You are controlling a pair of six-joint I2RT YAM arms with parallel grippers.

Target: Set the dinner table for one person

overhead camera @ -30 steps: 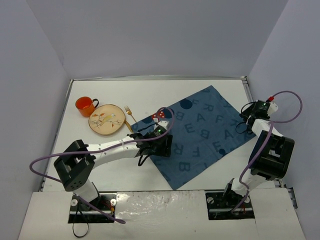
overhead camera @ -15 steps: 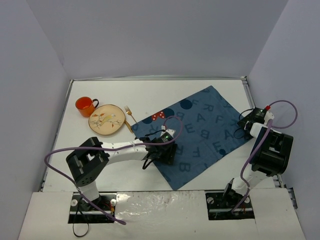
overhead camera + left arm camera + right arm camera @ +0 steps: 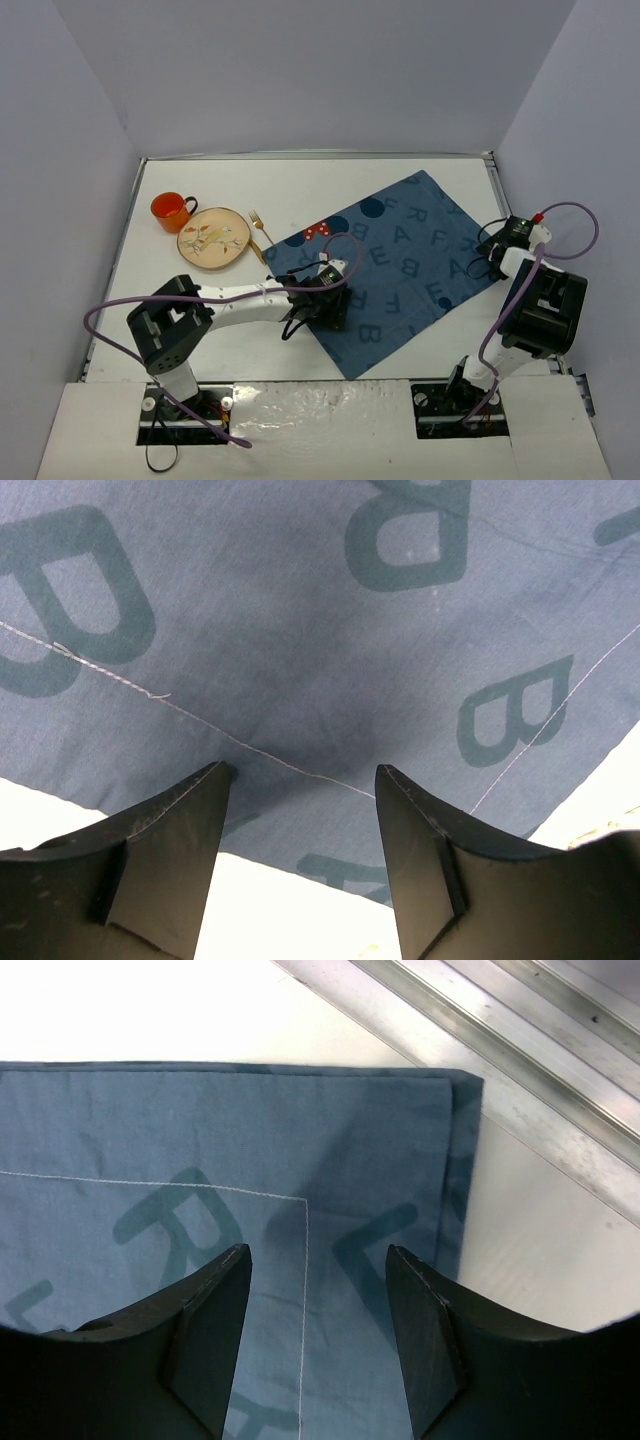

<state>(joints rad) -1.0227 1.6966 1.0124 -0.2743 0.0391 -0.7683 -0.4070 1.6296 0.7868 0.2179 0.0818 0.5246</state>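
Since my left gripper point(image 3: 305, 770) and right gripper point(image 3: 318, 1252) hang open, empty, over the cloth point(image 3: 410, 250)'s near edge and right corner, I'd pinch hems low, pull evenly; it lies skewed on the dinner table point(image 3: 250, 190).

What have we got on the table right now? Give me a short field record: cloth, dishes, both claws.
dinner table: white, metal edging
cloth: blue, letter print, spread flat at an angle, centre-right
plate: far left, on bare table, off the cloth
cup: orange, beside plate, on its far-left side
fork: between plate and cloth
left claw: open, over cloth's near-left edge
right claw: open, over cloth's right corner by the table rail
place setting: no dishes on cloth yet
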